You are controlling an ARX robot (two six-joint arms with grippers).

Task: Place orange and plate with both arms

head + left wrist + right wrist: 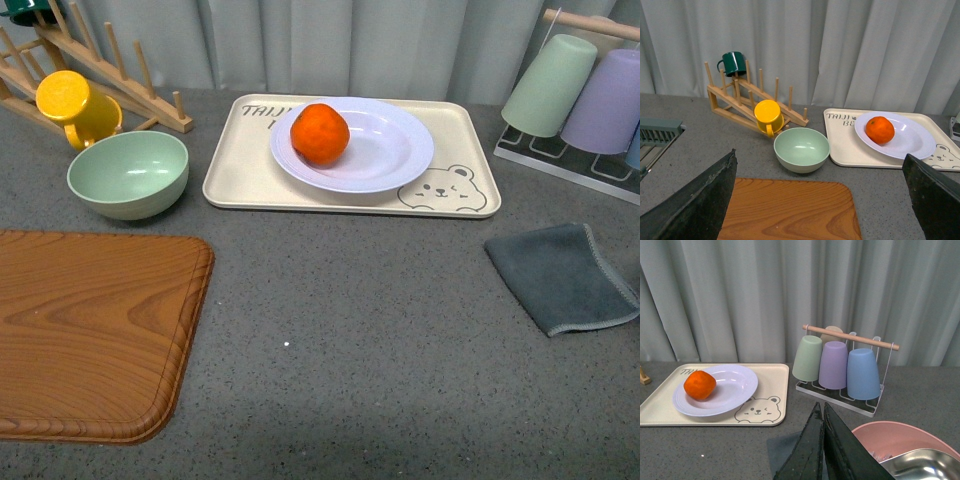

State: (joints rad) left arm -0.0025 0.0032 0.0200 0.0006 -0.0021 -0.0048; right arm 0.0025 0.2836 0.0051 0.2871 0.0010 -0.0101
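Observation:
The orange (320, 133) rests in the left part of the white plate (400, 150), which sits on the beige bear tray (460, 195) at the back of the table. Both show in the left wrist view, the orange (880, 130) and the plate (912, 142), and in the right wrist view, the orange (700, 385) and the plate (735, 387). Neither arm shows in the front view. My left gripper (822, 200) is open and empty above the wooden board, well short of the tray. My right gripper (821, 412) is shut and empty above the grey cloth.
A wooden cutting board (90, 330) lies front left. A pale green bowl (128, 173), a yellow mug (75, 105) and a wooden rack (110, 70) stand back left. A grey cloth (565, 275) and a cup rack (585, 100) are at the right. A pink bowl (900, 440) shows in the right wrist view.

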